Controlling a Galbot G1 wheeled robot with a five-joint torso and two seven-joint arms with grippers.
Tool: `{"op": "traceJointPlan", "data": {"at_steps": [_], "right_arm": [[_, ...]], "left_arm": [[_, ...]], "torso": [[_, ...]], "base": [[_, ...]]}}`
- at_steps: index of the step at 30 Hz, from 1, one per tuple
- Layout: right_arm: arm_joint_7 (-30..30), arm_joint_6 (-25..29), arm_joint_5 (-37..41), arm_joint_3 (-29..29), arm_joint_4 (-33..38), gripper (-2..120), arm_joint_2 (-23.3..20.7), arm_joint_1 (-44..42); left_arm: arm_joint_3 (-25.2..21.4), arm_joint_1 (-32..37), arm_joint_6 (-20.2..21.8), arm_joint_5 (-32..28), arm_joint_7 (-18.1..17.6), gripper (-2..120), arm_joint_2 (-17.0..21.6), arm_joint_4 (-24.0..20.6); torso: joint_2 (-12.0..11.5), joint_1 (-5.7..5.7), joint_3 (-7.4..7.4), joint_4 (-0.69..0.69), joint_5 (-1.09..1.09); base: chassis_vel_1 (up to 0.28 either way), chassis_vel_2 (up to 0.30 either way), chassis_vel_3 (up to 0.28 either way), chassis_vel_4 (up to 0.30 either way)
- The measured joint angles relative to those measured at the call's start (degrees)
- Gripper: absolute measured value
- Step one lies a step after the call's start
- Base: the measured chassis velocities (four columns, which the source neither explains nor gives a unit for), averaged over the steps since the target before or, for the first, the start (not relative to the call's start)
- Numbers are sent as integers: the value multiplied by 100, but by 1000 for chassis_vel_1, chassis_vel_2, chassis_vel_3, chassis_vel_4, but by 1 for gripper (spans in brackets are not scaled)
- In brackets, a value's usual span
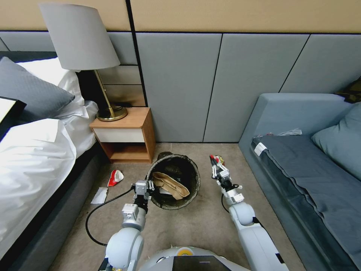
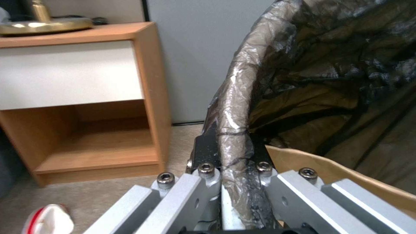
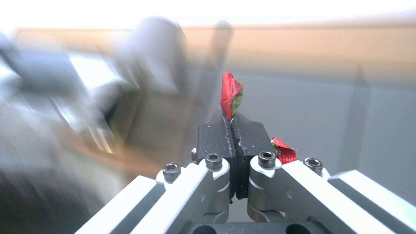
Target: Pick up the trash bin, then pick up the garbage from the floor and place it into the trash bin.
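**Red scrap in hand, bin held ready**

We have the trash bin by its near-left rim: our left pincer is pressed onto the black bag liner folded over the edge, one pad inside and one outside. The bin sits over the carpet just in front of the nightstand, and a tan paper bag already lies inside it.

Our right pincer hovers just beside the bin's right rim, jaws pressed together on a small red scrap that sticks up between the pads.

We judge this to be the carry-and-drop step for one piece of garbage. The next move calls for swinging the right pincer leftward over the bin's mouth and spreading the jaws there, while the left keeps the rim steady.

The red-and-white carton and a white paper lie on the floor by the bed.

No writing or brand is readable on anything.
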Motion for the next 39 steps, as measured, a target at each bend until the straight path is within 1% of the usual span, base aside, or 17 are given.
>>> {"op": "traceJointPlan", "data": {"at_steps": [1,2,3,4,5,6,7,9,10,11,19,27,33,39], "right_arm": [[-76,-56,65,-199,203,0,-48,-24],[-108,-106,98,-372,332,0,-98,-48],[-130,-166,104,-609,403,0,-151,-87],[-130,-166,104,-609,403,0,-151,-87],[-133,-188,95,-730,415,0,-174,-107],[-136,-202,18,-972,386,0,-210,-147],[-136,-195,-71,-1122,313,0,-216,-168],[-136,-181,-140,-1227,233,0,-218,-187],[-131,-156,-207,-1354,120,0,-216,-208],[-124,-130,-259,-1442,13,0,-197,-220],[-49,4,-458,-1645,-522,0,-62,-237],[-8,128,-604,-1691,-806,0,16,-323],[31,184,-644,-1627,-928,0,29,-347],[117,189,-645,-1443,-1028,0,40,-280]], "left_arm": [[10,0,0,1,0,0,-1,4],[19,-1,1,7,0,0,-1,7],[35,1,4,10,0,0,-4,9],[35,1,4,10,0,0,-4,9],[45,3,5,12,0,0,-5,10],[68,6,5,23,0,0,-12,10],[79,11,6,30,0,0,-17,10],[85,17,7,37,0,0,-22,10],[86,24,8,44,0,0,-27,9],[86,30,8,50,-1,0,-31,3],[81,42,9,61,-1,0,-57,-16],[106,43,9,69,0,0,-66,-16],[106,48,9,70,4,0,-66,-35],[99,56,9,70,6,0,-59,-59]], "torso": [[0,0,-1,3,5],[0,0,-1,2,-4],[0,0,0,3,1],[0,0,0,3,1],[0,0,0,2,4],[0,0,0,1,-2],[0,0,0,2,0],[0,0,0,1,4],[0,0,0,2,0],[0,0,0,1,1],[0,0,0,2,1],[0,0,0,2,1],[0,0,0,1,1],[0,0,0,2,2]], "base": [[0,0,0,0],[0,0,0,0],[0,0,0,0],[0,0,0,0],[0,0,0,0],[0,0,0,0],[0,0,0,0],[0,0,0,0],[0,0,0,0],[0,0,0,0],[0,0,0,0],[0,0,0,0],[0,0,0,0],[0,0,0,0]]}}
